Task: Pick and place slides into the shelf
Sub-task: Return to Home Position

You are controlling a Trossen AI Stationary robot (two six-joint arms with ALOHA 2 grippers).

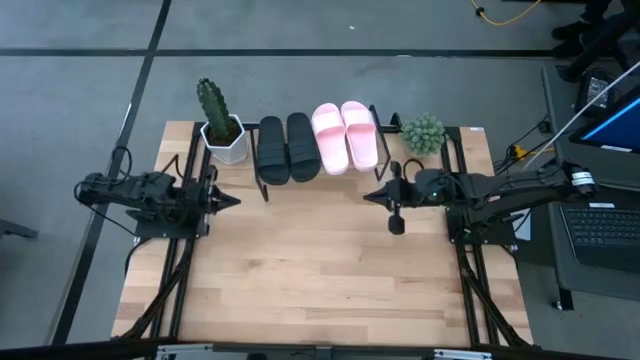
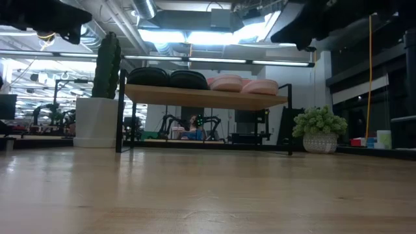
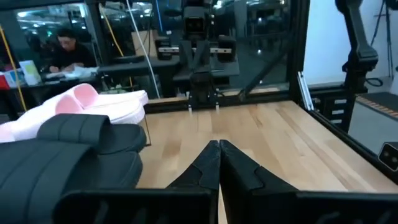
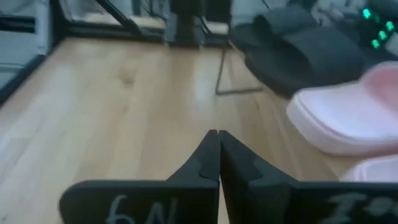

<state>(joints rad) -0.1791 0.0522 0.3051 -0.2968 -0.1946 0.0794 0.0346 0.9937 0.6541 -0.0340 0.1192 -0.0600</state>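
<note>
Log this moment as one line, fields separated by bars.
slides: four on shelf | left hand: shut, empty, left side | right hand: shut, empty, right side

Overhead: straight down, whole table (image 1: 320,270). Low: tabletop height, level toward shelf (image 2: 205,97). Wrists: close, facing inward; slides (image 1: 330,140) common to all.

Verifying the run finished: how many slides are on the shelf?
4, side by side on the shelf: black slide nearest the cactus, second black slide, pink slide, second pink slide. None appears hidden.
</note>
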